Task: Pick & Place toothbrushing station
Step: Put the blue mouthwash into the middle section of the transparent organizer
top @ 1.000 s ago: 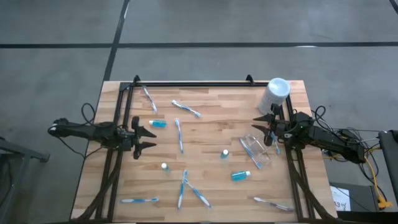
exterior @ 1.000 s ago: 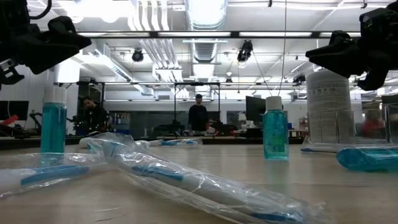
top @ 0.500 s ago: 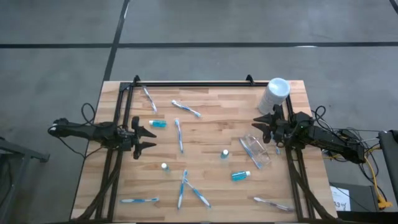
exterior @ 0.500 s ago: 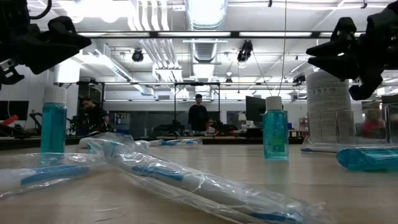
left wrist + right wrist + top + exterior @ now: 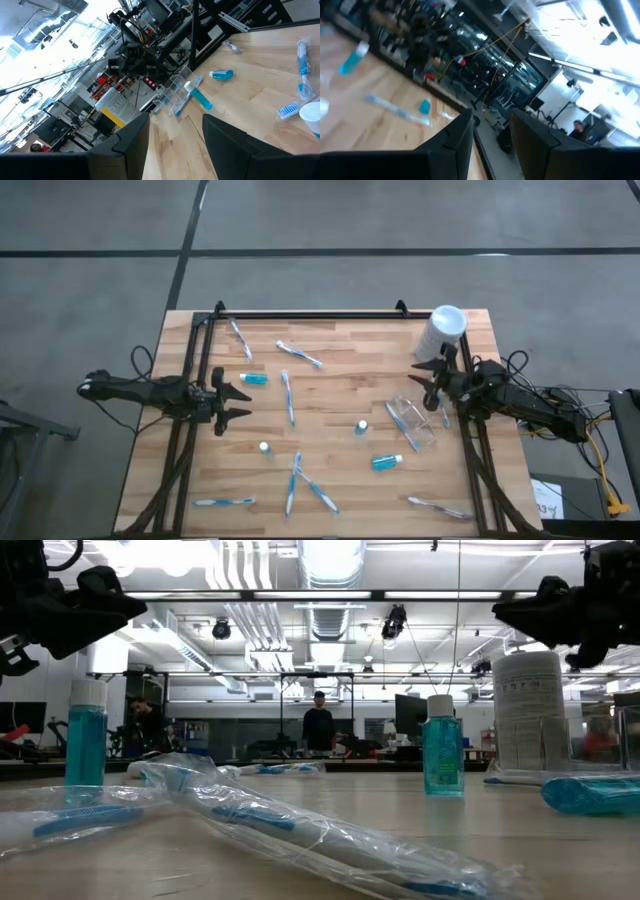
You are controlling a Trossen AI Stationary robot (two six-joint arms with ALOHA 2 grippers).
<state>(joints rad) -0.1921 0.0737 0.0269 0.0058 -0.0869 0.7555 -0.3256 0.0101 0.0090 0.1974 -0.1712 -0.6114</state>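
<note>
**Right hand shifts beside the pouch; nothing picked up yet**

Nearest the low camera, a wrapped toothbrush (image 5: 300,825) lies flat on the table (image 5: 340,380), with a standing blue tube (image 5: 86,745) at one side and a second upright tube (image 5: 441,756) farther back. These items show no displacement over the last second.

Mid-table, seen from above, the set is scattered: toothbrushes along the near edge (image 5: 309,486), one in the centre (image 5: 288,397), more toward the far side (image 5: 300,355), and small tubes lying flat (image 5: 387,463) or standing (image 5: 361,426). The clear holder stands toward the right side, apart from the tall white cylinder (image 5: 442,332) at the far right corner.

The only change is at the right hand (image 5: 432,379). Over the last second it has moved slightly toward the table's far edge and risen in the low view, keeping its place above the table just beside the holder. Its fingers (image 5: 457,137) are spread apart and hold nothing.

The left hand (image 5: 236,401) has stayed motionless at the left edge, fingers (image 5: 132,142) spread, empty.

Assessment: the task is at its start. The right hand appears to be adjusting position near the holder; no item has been gathered.
</note>
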